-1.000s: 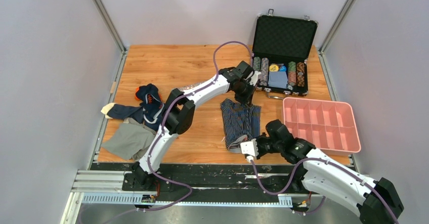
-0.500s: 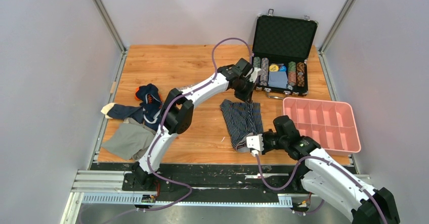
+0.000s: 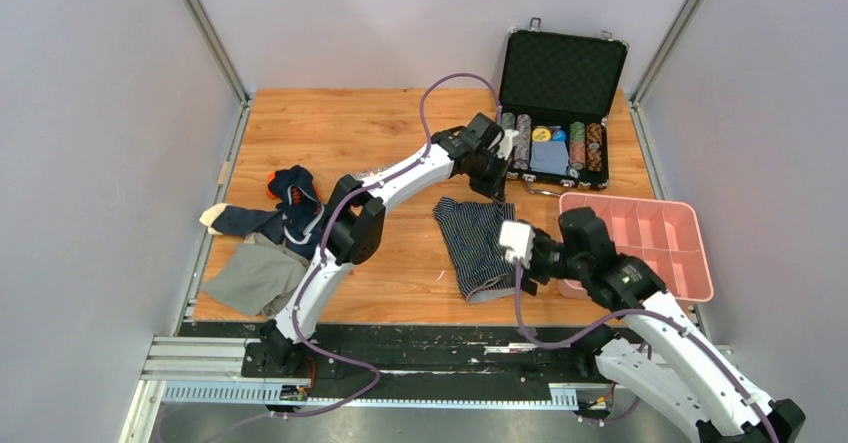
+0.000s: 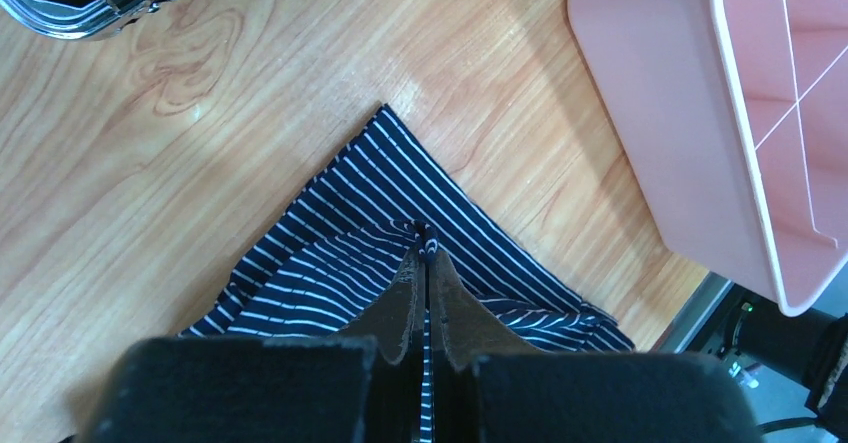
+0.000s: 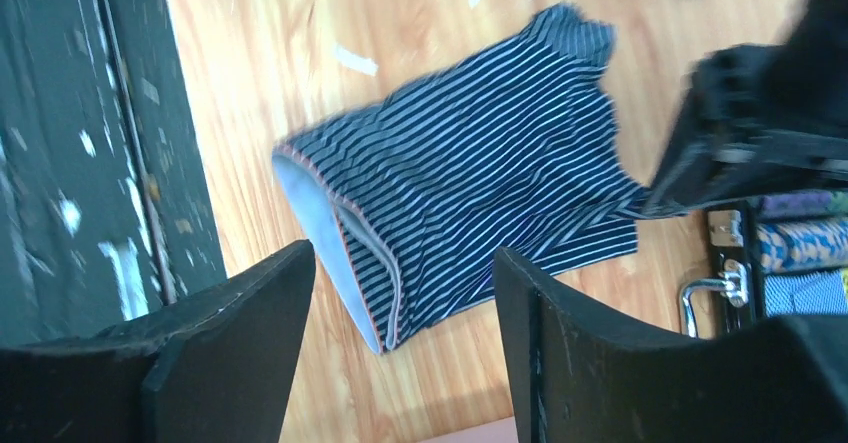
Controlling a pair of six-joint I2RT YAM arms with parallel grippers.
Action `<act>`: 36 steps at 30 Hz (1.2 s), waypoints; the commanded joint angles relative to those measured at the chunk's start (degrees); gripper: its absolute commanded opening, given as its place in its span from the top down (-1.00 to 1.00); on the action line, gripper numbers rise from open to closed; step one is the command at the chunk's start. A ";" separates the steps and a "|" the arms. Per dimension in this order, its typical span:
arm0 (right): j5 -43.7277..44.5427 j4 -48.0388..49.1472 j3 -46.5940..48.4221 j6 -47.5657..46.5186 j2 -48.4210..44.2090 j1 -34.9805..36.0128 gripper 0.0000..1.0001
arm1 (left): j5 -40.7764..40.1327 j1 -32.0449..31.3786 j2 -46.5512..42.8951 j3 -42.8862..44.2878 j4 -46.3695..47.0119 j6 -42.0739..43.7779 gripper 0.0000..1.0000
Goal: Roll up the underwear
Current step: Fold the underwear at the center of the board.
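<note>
The striped underwear [image 3: 478,243] lay flat on the table [image 3: 340,133], just left of the pink tray [image 3: 632,200]. Its legs pointed away from the arms and its brown-edged waistband lay at the near end, gaping to show the pale lining. The cloth was spread roughly flat with a few wrinkles, and no turn of a roll had yet been made.

The left gripper [image 4: 426,253] had its fingers pressed together on a small fold of the striped cloth at the far leg corner, on the side facing the tray. That pinch probably served to anchor or tension the garment so it would not slide while the other end was worked.

The right gripper [image 5: 400,263] hung over the waistband end, close to the tray's near left corner. Its fingers were spread wide with nothing between them and were clear of the fabric. It seemed placed to take the waistband, the natural edge from which to start rolling.

The plain navy underwear [image 3: 290,203], with its orange patch, sat crumpled well to the left of the tray, near the table's far-left edge, and was untouched. A grey cloth [image 3: 255,275] lay beside it, nearer the arms. Beyond the tray stood an open chip case [image 3: 563,68], clear of the work.
</note>
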 commanded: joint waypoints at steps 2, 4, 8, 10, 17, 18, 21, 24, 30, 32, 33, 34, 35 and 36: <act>6.06 1.43 12.70 37.14 7.71 -1.78 -0.34 | 1.79 -0.30 0.93 1.07 2.83 -3.24 1.00; 7.00 0.01 16.49 44.64 13.52 -1.86 -0.31 | 1.61 -0.30 1.05 1.01 2.95 -4.08 1.00; 5.33 -7.86 22.01 57.62 22.91 -4.81 -0.23 | 1.08 -0.15 0.96 1.03 2.39 -4.65 1.00; 3.20 -9.55 22.63 60.58 23.91 -8.34 -0.12 | 0.76 0.00 0.49 0.92 2.51 -4.92 1.00; -0.56 -14.07 16.42 64.53 27.94 -22.54 0.09 | 5.22 0.16 0.41 1.07 4.69 -6.38 1.00; -0.10 -14.12 15.55 64.83 28.15 -24.69 0.10 | 5.57 0.15 0.87 1.09 5.02 -6.78 1.00; -0.14 -13.37 15.95 64.95 28.89 -26.94 0.12 | 6.96 0.02 1.78 0.81 6.16 -7.50 1.00; 0.50 -13.33 15.69 65.17 28.94 -27.03 0.12 | 7.34 -0.33 2.93 1.21 6.95 -8.00 1.00; -0.19 -13.62 14.40 65.15 30.75 -26.99 0.06 | 6.01 -1.25 5.19 4.18 7.65 -7.66 1.00; -0.58 -13.67 14.10 66.05 32.75 -26.95 0.03 | 4.92 -1.36 5.46 4.62 7.40 -7.08 1.00; -1.05 -13.62 13.84 66.63 33.86 -26.95 0.02 | 4.54 -1.42 5.48 4.67 7.08 -6.93 1.00; -1.41 -13.67 13.40 67.39 34.67 -26.99 0.02 | 3.82 -1.43 5.55 4.75 6.87 -6.66 1.00; -1.88 -13.57 12.95 68.26 35.47 -26.99 0.02 | 3.65 -1.39 5.57 4.78 6.60 -6.49 1.00; -2.34 -13.42 12.30 69.15 36.05 -26.98 0.02 | 3.58 -1.41 5.55 4.84 6.50 -6.20 1.00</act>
